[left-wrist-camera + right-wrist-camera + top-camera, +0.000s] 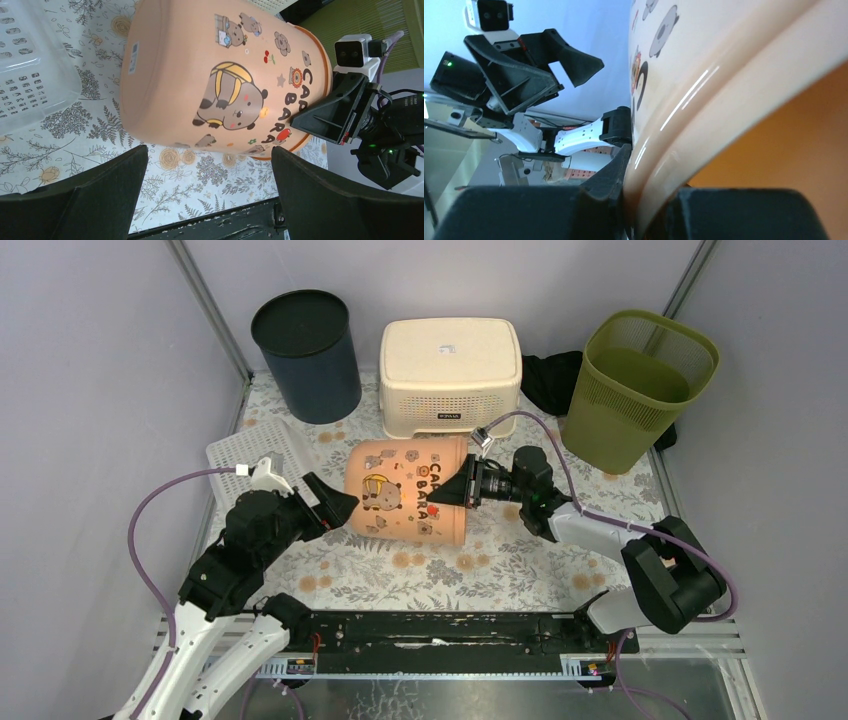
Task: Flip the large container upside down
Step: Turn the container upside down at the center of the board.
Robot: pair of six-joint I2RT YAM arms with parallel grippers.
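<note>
The large container [400, 490] is a peach bin printed with cartoon capybaras, lying on its side mid-table with its mouth to the right. My right gripper [455, 490] is shut on its rim, one finger outside and one inside. In the right wrist view the glossy rim [704, 95] is pinched between the fingers of the right gripper [651, 192]. My left gripper [338, 508] stands open just beside the bin's closed bottom, apart from it. The left wrist view shows the bin [200, 70] beyond the wide-open left gripper [209, 152], which holds nothing.
A dark blue bin [307, 355], a cream stool-like box [450, 375] and a green mesh basket [640, 385] line the back. A white perforated tray [262, 455] lies at the left behind my left arm. A black rail [440, 630] edges the near side.
</note>
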